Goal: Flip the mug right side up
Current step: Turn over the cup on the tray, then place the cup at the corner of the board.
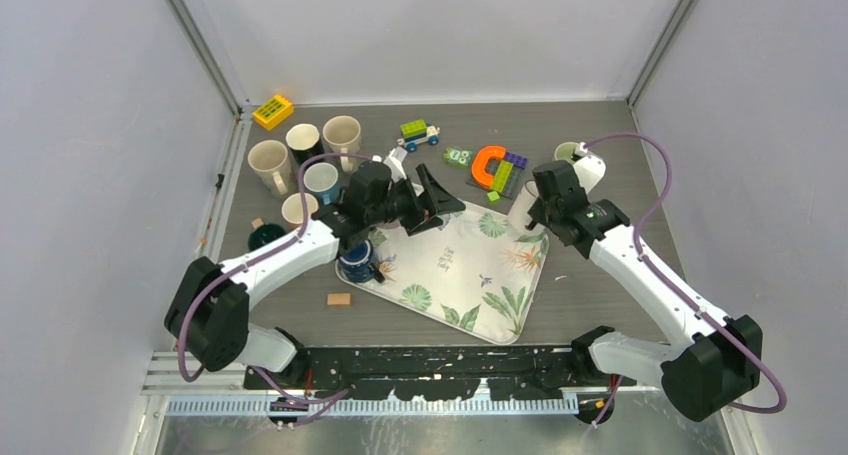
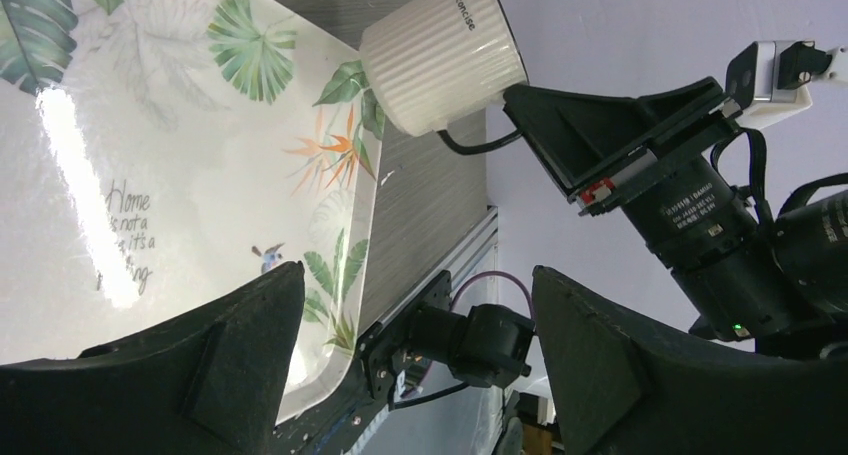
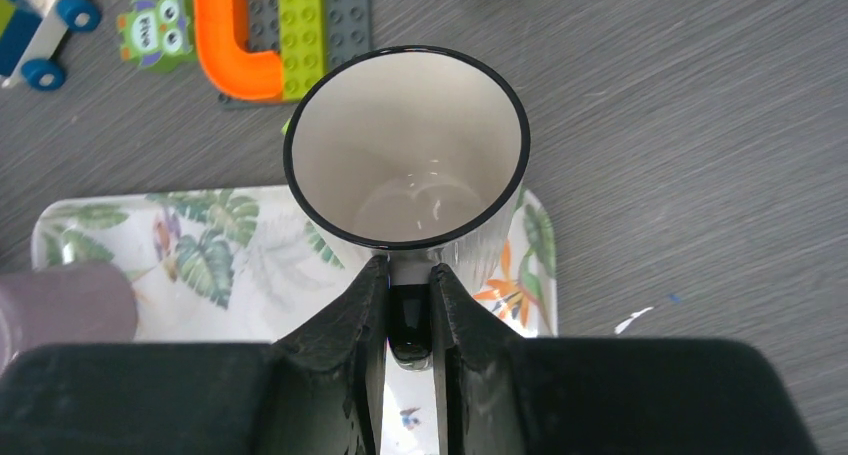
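Right gripper (image 3: 408, 275) pinched on the handle (image 3: 410, 327), white mug (image 3: 405, 155) held over the tray (image 3: 90, 225) corner; left gripper (image 2: 417, 280) spread wide, empty; thin handle grip might let it swing or tip on release.

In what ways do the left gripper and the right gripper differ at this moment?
The left gripper is open; the right gripper is shut. The left gripper holds nothing; the right gripper grips the white mug by its handle. Both hang over the leaf-print tray.
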`<action>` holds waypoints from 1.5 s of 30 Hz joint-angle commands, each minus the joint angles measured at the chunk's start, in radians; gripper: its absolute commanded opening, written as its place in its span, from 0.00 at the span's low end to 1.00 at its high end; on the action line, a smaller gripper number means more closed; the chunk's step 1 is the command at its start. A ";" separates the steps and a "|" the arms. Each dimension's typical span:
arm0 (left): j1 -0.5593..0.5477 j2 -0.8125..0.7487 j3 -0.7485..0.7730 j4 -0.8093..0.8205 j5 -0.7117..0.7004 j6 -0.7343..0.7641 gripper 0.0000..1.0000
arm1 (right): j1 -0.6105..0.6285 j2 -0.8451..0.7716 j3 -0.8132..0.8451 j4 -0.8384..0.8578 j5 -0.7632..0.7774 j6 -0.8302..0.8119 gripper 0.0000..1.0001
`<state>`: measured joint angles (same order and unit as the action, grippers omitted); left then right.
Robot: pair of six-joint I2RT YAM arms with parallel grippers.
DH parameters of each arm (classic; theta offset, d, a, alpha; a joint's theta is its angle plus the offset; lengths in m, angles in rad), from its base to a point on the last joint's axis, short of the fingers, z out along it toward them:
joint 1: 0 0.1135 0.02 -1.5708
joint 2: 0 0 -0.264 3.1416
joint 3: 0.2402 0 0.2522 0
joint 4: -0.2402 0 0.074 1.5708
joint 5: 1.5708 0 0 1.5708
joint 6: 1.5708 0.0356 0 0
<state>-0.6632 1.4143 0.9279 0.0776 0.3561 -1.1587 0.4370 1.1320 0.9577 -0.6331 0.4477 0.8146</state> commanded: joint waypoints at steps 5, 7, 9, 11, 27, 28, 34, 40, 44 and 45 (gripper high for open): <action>0.012 -0.092 0.038 -0.075 0.055 0.086 0.85 | 0.000 -0.016 0.028 0.040 0.359 -0.022 0.01; 0.015 -0.101 0.037 -0.086 0.061 0.093 0.85 | -0.001 -0.018 0.011 0.046 0.398 -0.015 0.00; 0.016 -0.107 0.033 -0.104 0.069 0.098 0.85 | -0.007 -0.013 -0.011 0.053 0.432 -0.006 0.01; 0.016 -0.117 0.030 -0.109 0.073 0.101 0.85 | -0.013 -0.005 -0.023 0.048 0.463 0.006 0.00; 0.032 -0.195 0.000 -0.172 0.067 0.134 0.86 | -0.053 0.037 -0.213 0.212 0.559 0.087 0.00; 0.034 -0.202 -0.006 -0.172 0.066 0.135 0.86 | -0.052 0.040 -0.221 0.223 0.557 0.085 0.00; 0.036 -0.226 -0.012 -0.189 0.055 0.140 0.87 | -0.053 0.055 -0.294 0.315 0.479 0.084 0.01; 0.035 -0.248 -0.019 -0.204 0.047 0.145 0.87 | -0.053 0.097 -0.309 0.309 0.442 0.106 0.11; 0.035 -0.256 -0.024 -0.209 0.043 0.143 0.88 | -0.053 0.115 -0.311 0.312 0.426 0.108 0.21; 0.035 -0.259 -0.026 -0.208 0.043 0.143 0.88 | -0.053 0.122 -0.309 0.311 0.421 0.108 0.25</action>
<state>-0.6327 1.1900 0.9085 -0.1326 0.4034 -1.0355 0.3866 1.2377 0.6540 -0.3576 0.8719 0.8825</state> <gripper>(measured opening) 0.874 0.235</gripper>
